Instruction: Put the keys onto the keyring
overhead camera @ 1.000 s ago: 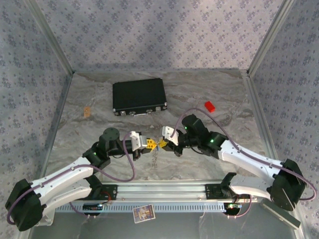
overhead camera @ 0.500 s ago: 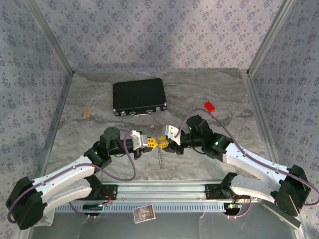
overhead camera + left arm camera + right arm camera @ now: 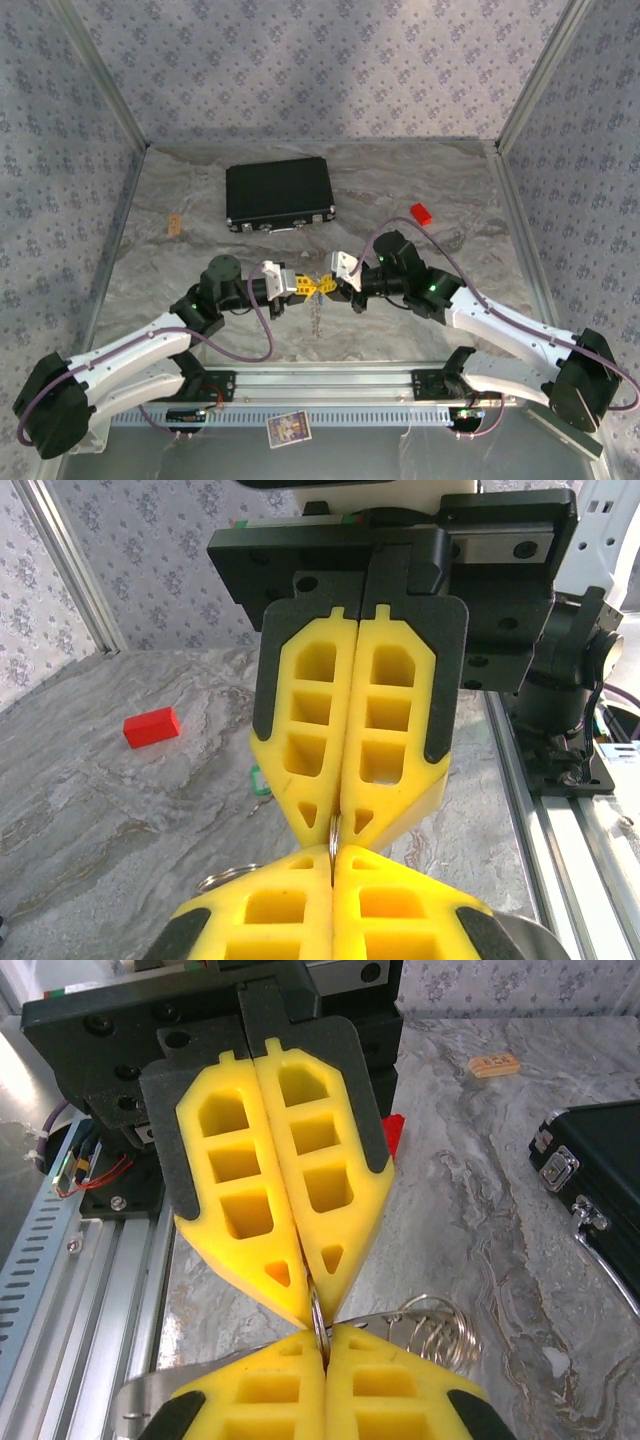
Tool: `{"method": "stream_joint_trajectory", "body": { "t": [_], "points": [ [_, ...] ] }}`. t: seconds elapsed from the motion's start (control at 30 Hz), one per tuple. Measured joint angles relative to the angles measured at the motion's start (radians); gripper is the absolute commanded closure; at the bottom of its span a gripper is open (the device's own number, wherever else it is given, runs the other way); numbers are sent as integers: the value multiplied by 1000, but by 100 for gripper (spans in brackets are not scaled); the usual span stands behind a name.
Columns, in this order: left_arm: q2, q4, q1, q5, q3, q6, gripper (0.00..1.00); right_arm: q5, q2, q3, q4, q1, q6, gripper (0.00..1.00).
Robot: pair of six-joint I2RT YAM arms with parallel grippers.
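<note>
My left gripper (image 3: 308, 287) and right gripper (image 3: 331, 284) meet tip to tip above the middle of the table. Both are shut on the same thin metal ring of the keyring (image 3: 335, 838), which stands edge-on between the two pairs of yellow fingers. In the right wrist view that ring (image 3: 318, 1315) sits in my right gripper (image 3: 322, 1345), with a coil of wire loops (image 3: 437, 1326) beside it. A thin chain (image 3: 318, 315) hangs below the fingertips. A green-headed key (image 3: 258, 780) lies on the table under the right gripper's fingers (image 3: 385, 730). The blue key is hidden.
A black case (image 3: 279, 194) lies at the back left of centre. The small red block (image 3: 421, 212) sits at the back right and a small tan tag (image 3: 175, 224) at the far left. Metal frame rails (image 3: 330, 384) run along the near edge.
The right arm's forearm has swung slightly outward to the right. Both grippers stay tip to tip on the ring, and the chain now hangs a little further right.
</note>
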Motion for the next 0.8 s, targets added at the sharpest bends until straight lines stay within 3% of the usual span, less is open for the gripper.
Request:
{"method": "stream_joint_trajectory", "body": {
  "t": [0.07,0.43,0.67,0.8],
  "points": [
    [-8,-34,-1,-5,5,19,76,4,2,4,-21,4,-8,100],
    [-42,-306,-1,-62,95,162,76,139,72,195,-287,71,-140,100],
    [-42,-329,-1,-53,106,174,80,210,112,266,-372,129,-188,100],
    [-41,-333,-1,-45,106,174,89,249,134,289,-399,150,-204,100]
  ]
}}
